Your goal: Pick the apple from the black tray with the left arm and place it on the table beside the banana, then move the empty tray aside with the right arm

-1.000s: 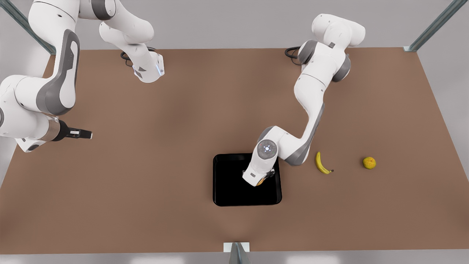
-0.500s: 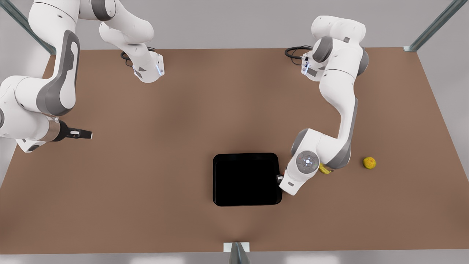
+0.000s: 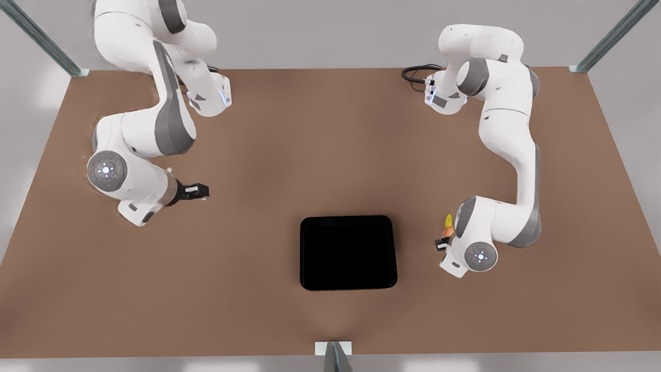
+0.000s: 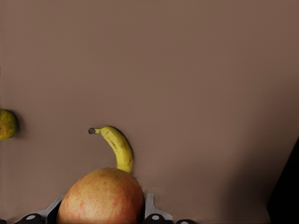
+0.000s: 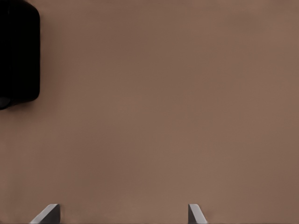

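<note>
Half of banana [image 3: 449, 221] hidden behind left arm [image 3: 508, 155] gripping apple [image 4: 101, 197].

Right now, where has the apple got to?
The apple is held in the left gripper, just beside the banana, on the front view's right, clear of the black tray.

Banana [image 3: 449, 220]: the left arm is covering all but its tip. Apple [image 4: 101, 196]: the frame edge is cutting off its lower part. Citrus fruit [image 4: 7, 124]: the frame edge is cropping half.
</note>
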You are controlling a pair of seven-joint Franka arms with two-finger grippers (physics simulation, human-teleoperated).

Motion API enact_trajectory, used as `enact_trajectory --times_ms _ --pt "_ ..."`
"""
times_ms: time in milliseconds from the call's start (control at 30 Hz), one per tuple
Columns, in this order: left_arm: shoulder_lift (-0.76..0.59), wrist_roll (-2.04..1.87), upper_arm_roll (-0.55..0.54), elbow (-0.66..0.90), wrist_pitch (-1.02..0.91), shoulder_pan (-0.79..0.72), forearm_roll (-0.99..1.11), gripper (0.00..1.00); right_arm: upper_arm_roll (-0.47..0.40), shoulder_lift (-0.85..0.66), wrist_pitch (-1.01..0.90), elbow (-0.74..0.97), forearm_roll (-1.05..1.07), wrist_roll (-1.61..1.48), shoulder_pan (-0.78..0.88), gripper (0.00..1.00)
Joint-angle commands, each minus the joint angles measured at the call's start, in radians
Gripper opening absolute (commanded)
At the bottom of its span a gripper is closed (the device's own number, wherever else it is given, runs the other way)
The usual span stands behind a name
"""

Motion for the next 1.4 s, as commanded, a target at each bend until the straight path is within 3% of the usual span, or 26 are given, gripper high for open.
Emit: enact_trajectory --times_ms 0,67,367,733,767,800,967,1000,1033,1067,1100,1133,1267,1367 --pt "-0.002 0.163 0.0 -0.02 -0.046 0.009 0.022 0.7 0.009 0.094 0.189 0.073 0.054 0.799 0.114 1.0" --pt "0.001 0.164 0.0 -0.037 -0.043 0.027 0.042 0.7 0.009 0.186 0.385 0.071 0.061 0.956 0.181 1.0" --pt "0.01 0.224 -0.002 -0.117 0.052 0.105 0.085 0.7 0.035 0.404 0.793 0.068 0.067 1.094 0.203 1.0" --pt "0.009 0.273 -0.005 -0.181 0.104 0.162 0.132 0.7 0.049 0.513 0.815 0.053 -0.023 0.824 0.207 1.0" --pt "0.01 0.273 -0.005 -0.181 0.104 0.164 0.134 0.81 0.052 0.524 0.816 0.053 -0.025 0.812 0.21 1.0" --pt "0.01 0.285 -0.008 -0.18 0.104 0.165 0.145 1.0 0.059 0.528 0.818 0.053 -0.025 0.786 0.207 1.0" --pt "0.007 0.288 -0.008 -0.178 0.103 0.165 0.146 1.0 0.088 0.547 0.876 0.054 -0.025 0.775 0.201 1.0" --pt "0.004 0.288 -0.009 -0.177 0.101 0.165 0.145 1.0 0.088 0.547 0.876 0.054 -0.023 0.777 0.198 0.9" --pt "-0.002 0.292 -0.011 -0.169 0.09 0.165 0.145 1.0 0.086 0.545 0.876 0.056 -0.018 0.777 0.192 0.58" --pt "-0.008 0.305 -0.018 -0.155 0.057 0.165 0.145 1.0 0.094 0.544 0.876 0.056 0.003 0.76 0.189 0.42" --pt "-0.011 0.353 -0.043 -0.056 -0.038 0.164 0.142 1.0 0.094 0.541 0.875 0.056 0.023 0.746 0.187 0.33" --pt "-0.024 0.373 -0.087 0.018 -0.12 0.165 0.14 1.0 0.092 0.539 0.875 0.056 0.024 0.741 0.187 0.29" --pt "-0.309 0.201 -0.236 0.017 -0.209 0.156 -0.01 1.0 0.105 0.53 0.87 0.058 0.024 0.711 0.17 0.11" --pt "-0.416 -0.018 -0.324 -0.107 -0.261 0.165 -0.136 1.0 0.108 0.514 0.864 0.058 0.024 0.691 0.169 0.09"
